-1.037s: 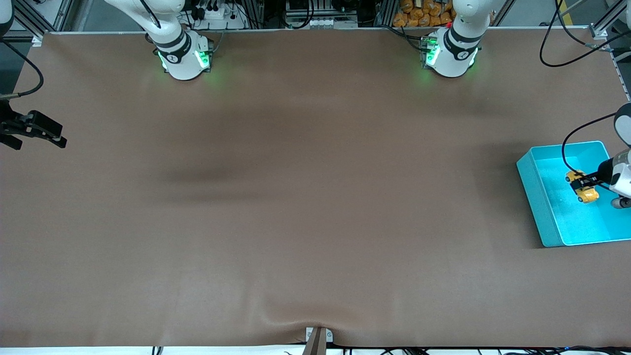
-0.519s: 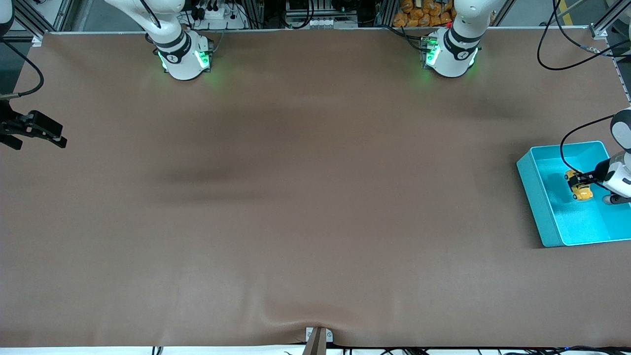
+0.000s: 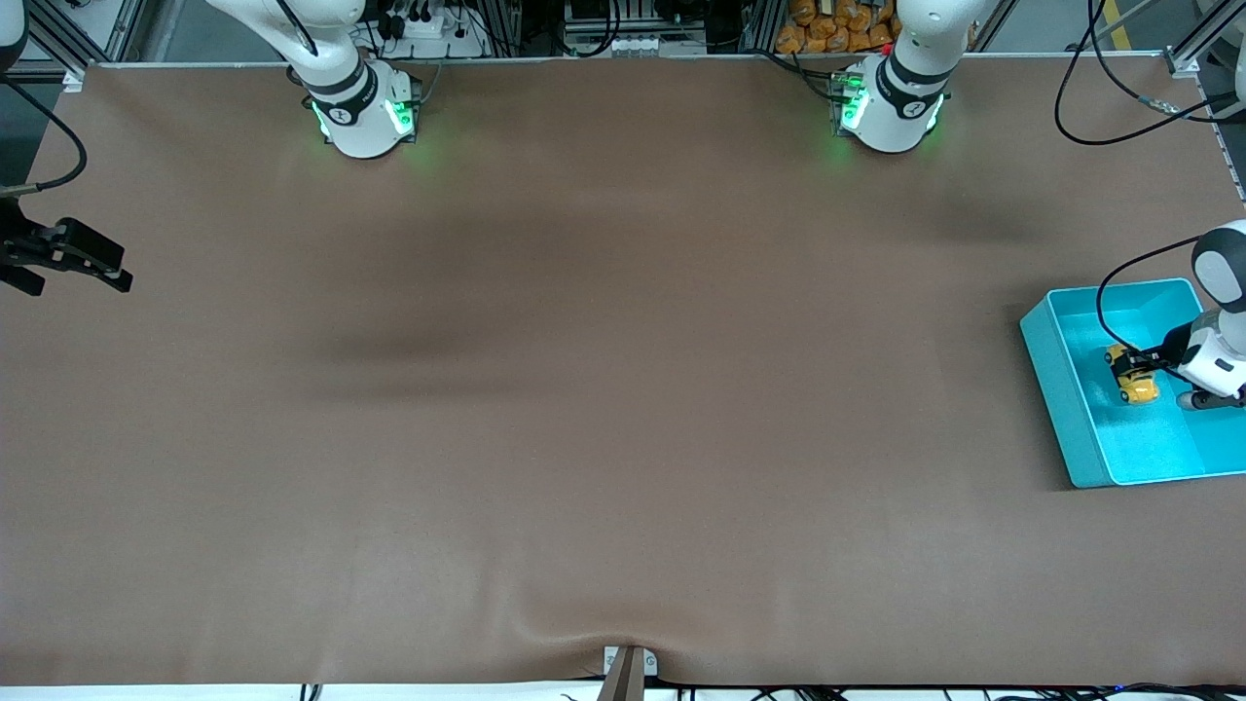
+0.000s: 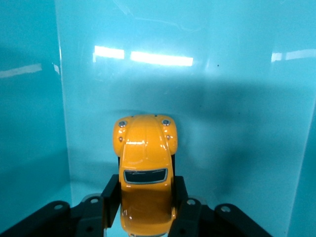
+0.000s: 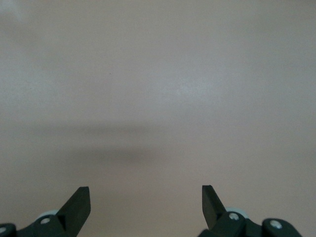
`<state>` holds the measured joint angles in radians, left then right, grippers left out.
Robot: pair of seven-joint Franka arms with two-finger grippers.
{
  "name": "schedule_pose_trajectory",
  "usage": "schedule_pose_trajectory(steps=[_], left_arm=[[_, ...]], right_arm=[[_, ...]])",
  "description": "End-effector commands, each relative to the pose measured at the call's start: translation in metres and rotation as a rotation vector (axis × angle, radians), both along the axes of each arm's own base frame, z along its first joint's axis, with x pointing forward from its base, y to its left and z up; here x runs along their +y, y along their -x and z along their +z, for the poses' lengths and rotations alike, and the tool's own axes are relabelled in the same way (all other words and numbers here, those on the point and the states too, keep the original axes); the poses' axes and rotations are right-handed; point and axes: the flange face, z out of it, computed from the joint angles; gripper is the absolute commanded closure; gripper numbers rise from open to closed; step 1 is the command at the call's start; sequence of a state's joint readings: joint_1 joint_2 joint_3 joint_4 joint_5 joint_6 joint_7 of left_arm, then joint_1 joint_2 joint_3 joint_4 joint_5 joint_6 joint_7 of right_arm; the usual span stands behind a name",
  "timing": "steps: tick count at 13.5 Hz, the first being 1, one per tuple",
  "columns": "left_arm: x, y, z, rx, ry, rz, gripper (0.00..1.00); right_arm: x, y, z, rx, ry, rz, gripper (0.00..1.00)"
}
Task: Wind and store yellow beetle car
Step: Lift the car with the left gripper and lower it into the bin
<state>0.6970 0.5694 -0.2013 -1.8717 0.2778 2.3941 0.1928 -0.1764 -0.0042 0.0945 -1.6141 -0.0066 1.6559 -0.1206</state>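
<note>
Bin (image 3: 1066,389): turquoise, held the car (image 3: 1136,382).
Left gripper (image 3: 1141,364): inside bin, fingers flanked car; grip unclear.
Right gripper (image 5: 145,203): spread, waited over table (image 3: 623,389).

- Yellow beetle car (image 3: 1135,379): glossy yellow-orange body, dark windows, small silver studs on its rounded end, seen at right of the front view.
- Bin (image 3: 1061,389): solid turquoise, with white glare streaks on its inner walls.
- Table (image 3: 604,409): plain brown covering, darker shadow bands across the upper middle.
- Left gripper (image 3: 1134,364): black fingers, white wrist housing.
- Right gripper (image 3: 92,263): black throughout, at the frame's left edge.
- Arm bases (image 3: 365,112): white with black rings and green lights, along the top.
</note>
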Motion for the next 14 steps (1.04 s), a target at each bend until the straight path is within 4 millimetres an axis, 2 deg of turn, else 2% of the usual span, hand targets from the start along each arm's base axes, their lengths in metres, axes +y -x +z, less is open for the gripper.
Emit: schedule_pose_trajectory(steps=[1, 3, 4, 7, 10, 14], left_arm=[[0.003, -0.005, 0.010, -0.018, -0.012, -0.017, 0.00], [0.001, -0.008, 0.027, -0.031, -0.027, -0.030, 0.00], [-0.008, -0.014, 0.041, -0.045, -0.032, -0.045, 0.00], [-0.039, -0.030, 0.099, -0.082, -0.054, -0.088, 0.00], [-0.083, -0.044, 0.154, -0.124, -0.049, -0.118, 0.00], [-0.140, -0.046, 0.214, -0.130, -0.028, -0.128, 0.00]], right_arm=[[0.003, -0.001, 0.005, 0.002, -0.011, -0.010, 0.00], [0.003, 0.000, 0.004, 0.011, -0.012, -0.010, 0.00], [0.003, 0.000, 0.004, 0.011, -0.012, -0.010, 0.00], [0.003, 0.000, 0.004, 0.011, -0.012, -0.010, 0.00], [0.003, 0.000, 0.004, 0.011, -0.012, -0.008, 0.00], [0.003, 0.000, 0.004, 0.011, -0.012, -0.008, 0.00]])
